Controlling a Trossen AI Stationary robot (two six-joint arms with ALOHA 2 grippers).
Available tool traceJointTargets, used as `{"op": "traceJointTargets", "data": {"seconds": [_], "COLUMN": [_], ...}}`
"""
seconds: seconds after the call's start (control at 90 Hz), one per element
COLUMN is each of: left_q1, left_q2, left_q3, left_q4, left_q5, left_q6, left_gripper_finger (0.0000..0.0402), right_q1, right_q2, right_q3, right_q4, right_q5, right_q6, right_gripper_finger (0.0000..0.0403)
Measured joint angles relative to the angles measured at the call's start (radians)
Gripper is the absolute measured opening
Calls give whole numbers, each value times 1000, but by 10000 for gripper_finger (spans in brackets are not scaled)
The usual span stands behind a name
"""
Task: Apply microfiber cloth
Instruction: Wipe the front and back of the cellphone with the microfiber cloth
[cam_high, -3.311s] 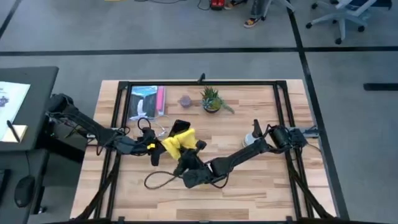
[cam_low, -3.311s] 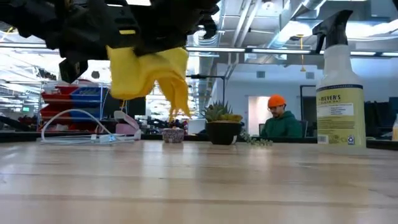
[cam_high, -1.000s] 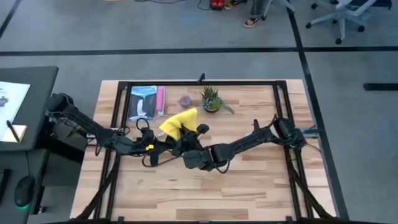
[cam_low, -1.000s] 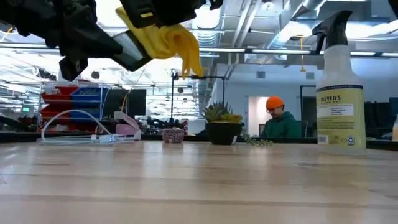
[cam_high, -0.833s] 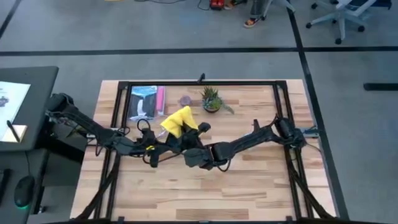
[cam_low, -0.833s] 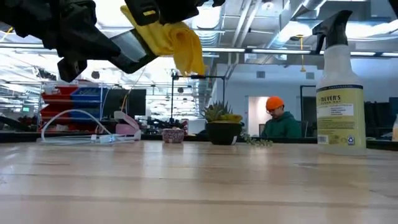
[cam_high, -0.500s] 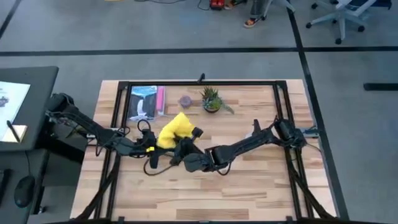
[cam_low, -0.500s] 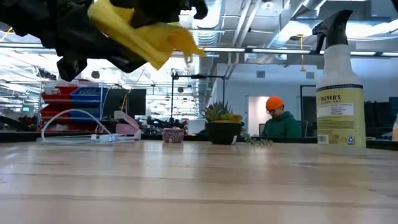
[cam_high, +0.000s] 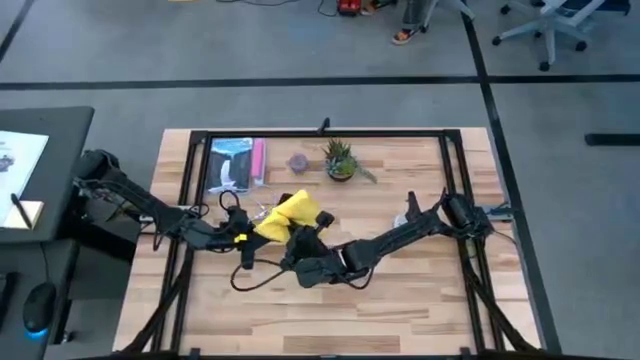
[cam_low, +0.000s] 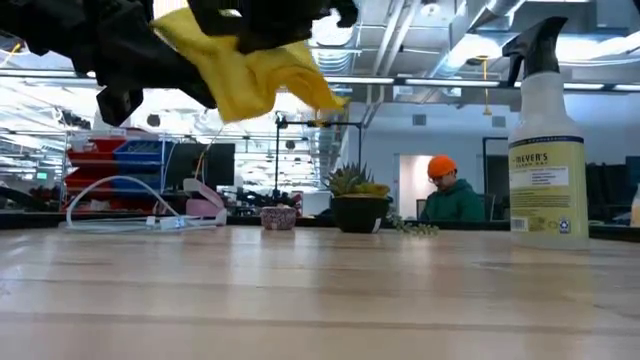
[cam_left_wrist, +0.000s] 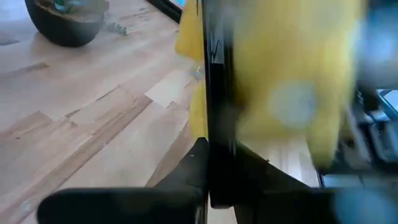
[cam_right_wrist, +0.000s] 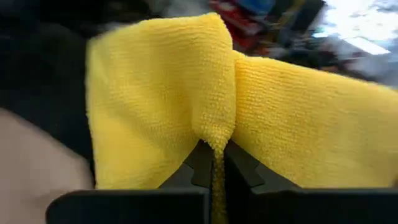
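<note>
Cloth (cam_right_wrist: 186, 112) pinched in right hand (cam_right_wrist: 213, 163), above table (cam_high: 420, 290).

On the spray bottle (cam_low: 546, 140), standing at the right end of the table (cam_low: 320, 300) in the low view, you can read one word on the pale yellow label: "MEYER'S". The smaller print beneath it is too small to read.
</note>
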Motion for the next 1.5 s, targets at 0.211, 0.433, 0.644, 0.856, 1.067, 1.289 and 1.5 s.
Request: {"op": "traceJointTargets", "data": {"seconds": [0.211, 0.433, 0.644, 0.856, 1.067, 1.289, 1.5], "left_q1": [-8, -9, 2, 2, -5, -12, -24], "left_q2": [0, 0, 1, 1, -1, -1, -12], "left_q3": [0, 0, 0, 0, 0, 1, 1], "left_q4": [-6, -18, -22, -13, -10, -57, -91], "left_q5": [12, 28, 22, 16, 8, 36, 28], "left_q6": [-2, 0, 4, 8, 8, 0, -22], "left_gripper_finger": [14, 14, 14, 14, 14, 14, 14], "right_q1": [-19, -26, -13, 15, 25, 22, 19], "right_q2": [-35, -37, 7, 11, -16, -98, -198], "right_q3": [-1, 0, 2, 1, -2, -2, 0], "right_q4": [39, 126, 83, -83, -186, -298, -387], "right_q5": [127, -98, -320, -244, -38, 97, 108], "right_q6": [-120, -117, 9, 75, 78, 54, 61], "right_gripper_finger": [0, 0, 0, 0, 0, 0, 0]}}
